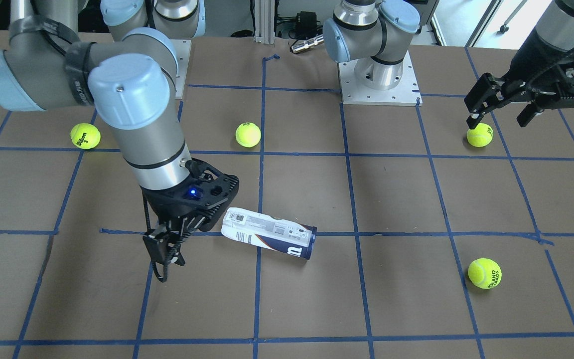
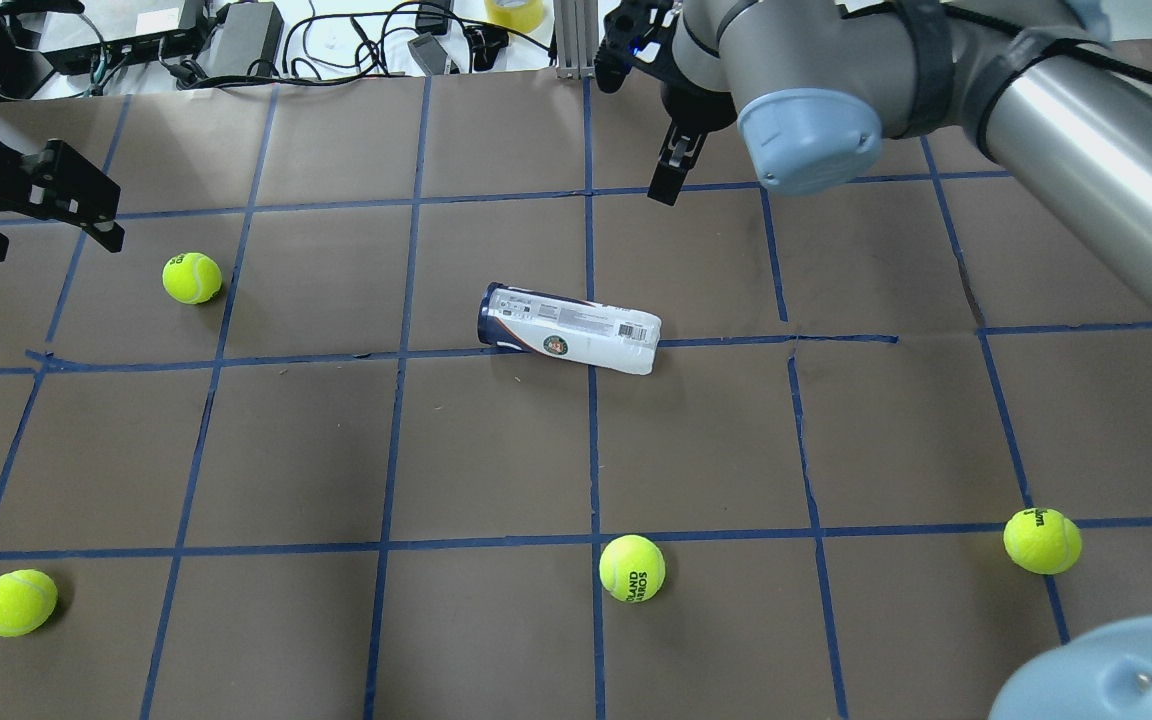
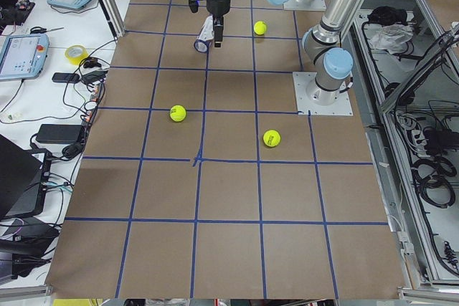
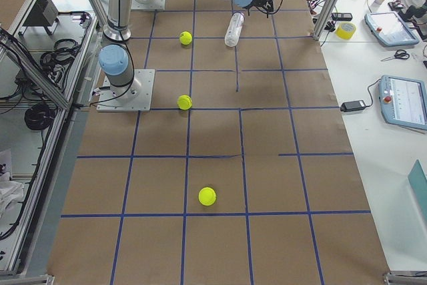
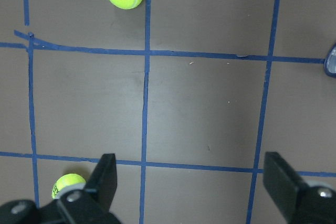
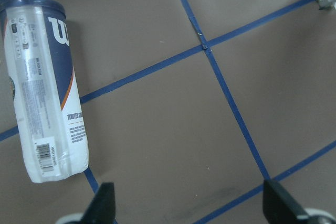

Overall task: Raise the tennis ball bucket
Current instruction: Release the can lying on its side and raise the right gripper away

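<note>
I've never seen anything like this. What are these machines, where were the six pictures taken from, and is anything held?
These are two robot arms mounted on a table marked with blue tape. Two pictures look down from opposite sides, two look along the table from its ends, and two come from cameras on the wrists. Each arm ends in a two-finger gripper; the left gripper and right gripper are both open and empty. A tennis ball bucket lies on its side mid-table, with four loose tennis balls around it. The right gripper hangs near it, not touching.
</note>
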Robot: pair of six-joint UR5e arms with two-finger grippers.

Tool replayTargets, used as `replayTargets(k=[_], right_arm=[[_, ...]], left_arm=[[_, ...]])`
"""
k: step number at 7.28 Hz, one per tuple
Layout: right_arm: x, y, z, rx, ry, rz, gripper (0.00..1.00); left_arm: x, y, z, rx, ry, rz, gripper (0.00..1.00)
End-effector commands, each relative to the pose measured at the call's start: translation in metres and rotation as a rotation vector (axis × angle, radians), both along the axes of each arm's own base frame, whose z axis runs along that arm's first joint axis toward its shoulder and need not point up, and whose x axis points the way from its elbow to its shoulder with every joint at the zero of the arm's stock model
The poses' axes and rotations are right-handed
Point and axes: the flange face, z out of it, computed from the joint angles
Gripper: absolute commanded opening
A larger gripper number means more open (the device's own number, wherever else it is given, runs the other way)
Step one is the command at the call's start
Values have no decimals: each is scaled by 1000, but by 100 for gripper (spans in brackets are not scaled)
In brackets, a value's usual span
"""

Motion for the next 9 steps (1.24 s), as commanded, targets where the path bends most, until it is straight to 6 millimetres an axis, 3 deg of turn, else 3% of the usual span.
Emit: replayTargets(k=[1,3,4,6,7,9], right_arm=[[-32,16,39,15,-36,-199,100],[-58,33,60,90,-69,-470,100],[-79,43,74,123,-92,-634,100],[-131,53,81,209,-94,-858,100],[-159,56,77,271,-86,-972,100],[-181,68,79,323,-52,-1132,100]], left_arm=[[-1,-8,-18,23,27,1,100],[-11,-28,-31,-55,174,-11,100],[-10,-36,-44,-33,182,-11,100],[-14,-52,-66,-13,230,-14,100],[-24,-64,-73,-45,288,-24,100],[-60,-87,-94,-79,402,-85,100]])
